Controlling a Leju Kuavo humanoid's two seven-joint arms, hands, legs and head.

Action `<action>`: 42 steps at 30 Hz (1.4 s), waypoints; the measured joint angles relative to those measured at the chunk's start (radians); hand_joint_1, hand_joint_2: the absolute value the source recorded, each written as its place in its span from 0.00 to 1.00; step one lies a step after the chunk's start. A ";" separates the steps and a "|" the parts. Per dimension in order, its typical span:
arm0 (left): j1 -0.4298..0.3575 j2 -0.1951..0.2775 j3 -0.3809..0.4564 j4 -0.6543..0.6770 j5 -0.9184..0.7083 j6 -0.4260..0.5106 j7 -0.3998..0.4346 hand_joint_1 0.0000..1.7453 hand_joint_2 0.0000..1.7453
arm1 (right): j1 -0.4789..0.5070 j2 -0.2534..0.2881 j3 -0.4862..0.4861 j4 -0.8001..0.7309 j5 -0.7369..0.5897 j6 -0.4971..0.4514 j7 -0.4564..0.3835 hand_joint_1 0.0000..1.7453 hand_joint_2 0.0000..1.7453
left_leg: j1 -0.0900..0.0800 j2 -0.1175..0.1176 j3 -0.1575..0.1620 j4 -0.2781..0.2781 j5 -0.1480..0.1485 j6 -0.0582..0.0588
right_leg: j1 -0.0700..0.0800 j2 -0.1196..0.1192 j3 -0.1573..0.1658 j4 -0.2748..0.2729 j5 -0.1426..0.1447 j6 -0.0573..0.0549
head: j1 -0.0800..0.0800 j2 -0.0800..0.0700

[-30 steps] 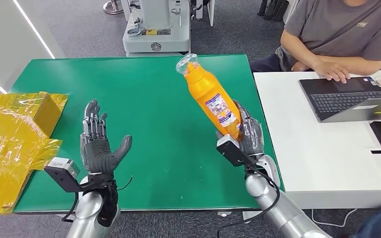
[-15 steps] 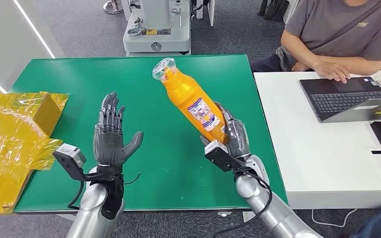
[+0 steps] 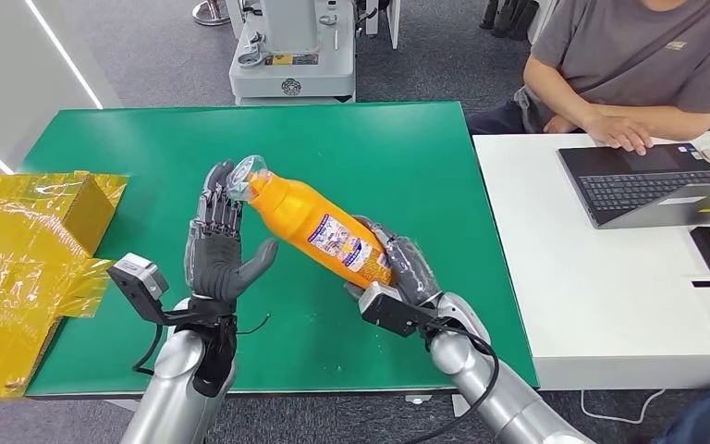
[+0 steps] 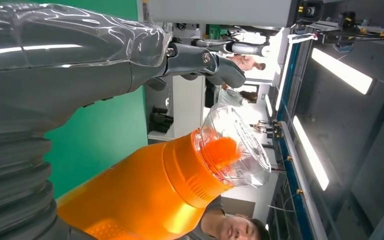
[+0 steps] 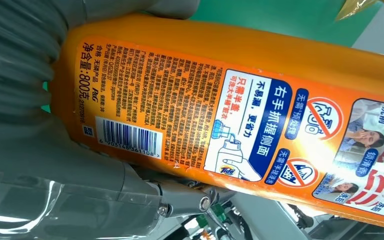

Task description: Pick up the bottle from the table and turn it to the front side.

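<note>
My right hand [image 3: 405,270], clamped on the bottle [image 3: 314,225], had tipped its cap into my spread, empty left hand [image 3: 217,250] for the turn.

— What takes up the left side of the frame?
— The left hand [image 4: 75,75]: its grey ribbed cover at the lower left, its glossy grey side across the top, dark fingers [image 4: 215,62] reaching toward the upper middle, spread apart.

— And the bottle?
— The orange bottle [image 4: 150,195] rises from the bottom edge, tilted toward the middle right, ending in a ribbed collar and a clear cap [image 4: 237,147] over an orange spout. The fingers sit just above the cap; I cannot tell whether they touch.

— Behind it?
— A strip of green worktop [image 4: 110,135] left of centre, and bright ceiling light bars [image 4: 337,70] on the right.
</note>
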 joint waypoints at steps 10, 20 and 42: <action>-0.036 -0.001 -0.002 0.040 0.021 -0.008 -0.001 0.00 1.00 | -0.006 0.021 0.023 0.028 0.033 0.093 -0.015 1.00 1.00 | 0.000 0.000 0.000 0.000 0.000 0.000 | 0.000 0.000 0.000 0.000 0.000 0.000 | 0.000 0.000; -0.043 -0.001 -0.002 0.058 0.033 -0.006 -0.002 0.00 1.00 | -0.018 0.032 0.026 0.055 0.045 0.132 -0.015 1.00 1.00 | 0.000 0.000 0.000 0.000 0.000 0.000 | 0.000 0.000 0.000 0.000 0.000 0.000 | 0.000 0.000; -0.048 -0.004 -0.002 0.094 0.064 0.002 -0.005 1.00 1.00 | -0.044 0.044 0.036 0.129 0.084 0.184 -0.011 1.00 1.00 | 0.000 0.000 0.000 0.000 0.000 0.000 | 0.000 0.000 0.000 0.000 0.000 0.000 | 0.000 0.000</action>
